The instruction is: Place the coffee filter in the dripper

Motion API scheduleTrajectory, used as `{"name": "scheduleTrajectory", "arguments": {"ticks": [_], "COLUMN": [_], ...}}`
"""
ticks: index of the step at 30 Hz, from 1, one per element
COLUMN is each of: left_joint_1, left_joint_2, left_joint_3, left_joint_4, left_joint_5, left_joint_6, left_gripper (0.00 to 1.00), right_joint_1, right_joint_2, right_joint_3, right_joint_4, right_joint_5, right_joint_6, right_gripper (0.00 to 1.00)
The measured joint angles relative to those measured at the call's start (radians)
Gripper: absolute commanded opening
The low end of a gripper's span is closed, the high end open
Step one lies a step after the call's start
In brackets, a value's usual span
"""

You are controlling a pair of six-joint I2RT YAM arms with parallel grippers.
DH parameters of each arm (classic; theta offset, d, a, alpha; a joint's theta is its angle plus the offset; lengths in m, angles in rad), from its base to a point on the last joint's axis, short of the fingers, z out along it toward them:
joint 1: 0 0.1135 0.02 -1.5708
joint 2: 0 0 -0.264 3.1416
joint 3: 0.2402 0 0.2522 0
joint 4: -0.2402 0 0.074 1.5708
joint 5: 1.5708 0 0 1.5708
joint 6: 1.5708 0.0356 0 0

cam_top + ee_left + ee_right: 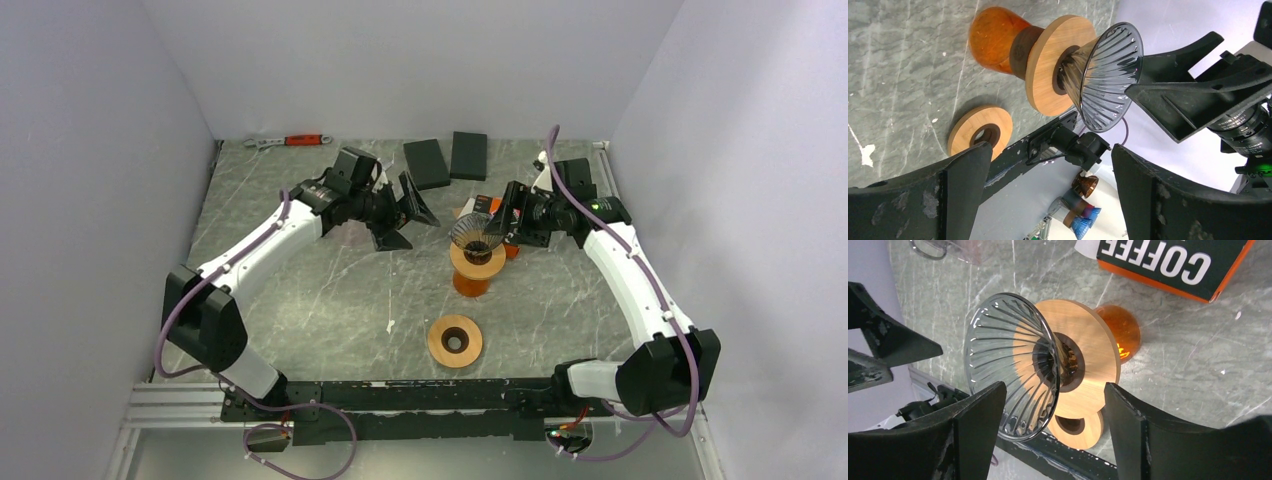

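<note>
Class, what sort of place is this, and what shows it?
Likely a robot lab test cell: plain white walls box in a marble-look table, a left arm and right arm are bolted at its near edge, and a glass dripper serves as prop.

I am reading the dripper [1008,365] as clear, glossy and ribbed, but I cannot tell whether it is glass or plastic. Its collar [1093,355] is showing as pale, smooth, matt wood. The vessel [1122,330] beneath is appearing glossy, amber and translucent. The loose ring [455,340] is showing the same wood. The table [330,300] is presenting a grey, veined, stone-look surface with low sheen. On the left gripper [1050,155], the fingers [1158,200] are showing matt black plastic, scuffed pale. The coffee box [1173,262] is appearing as printed card.
</note>
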Motion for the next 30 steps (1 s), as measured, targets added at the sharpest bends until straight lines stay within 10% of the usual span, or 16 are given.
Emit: {"name": "scheduleTrajectory", "arguments": {"ticks": [11,30], "left_joint_1": [-0.066,-0.095], "left_joint_2": [0.084,0.187], "left_joint_3": [0.061,0.100], "left_joint_4": [0.077,0.141], "left_joint_5": [0.049,0.088], "left_joint_6": [-0.023,-0.065], "left_gripper": [0.77,0.55], "right_joint_1": [-0.121,-0.132], "right_joint_2": [-0.003,0.095], "right_joint_3": [0.071,0.031], "right_joint_4": [-0.002,-0.004], "right_joint_5": [-0.131,-0.272], "right_joint_6": [0.028,0.035], "right_gripper": [0.81,0.33]}}
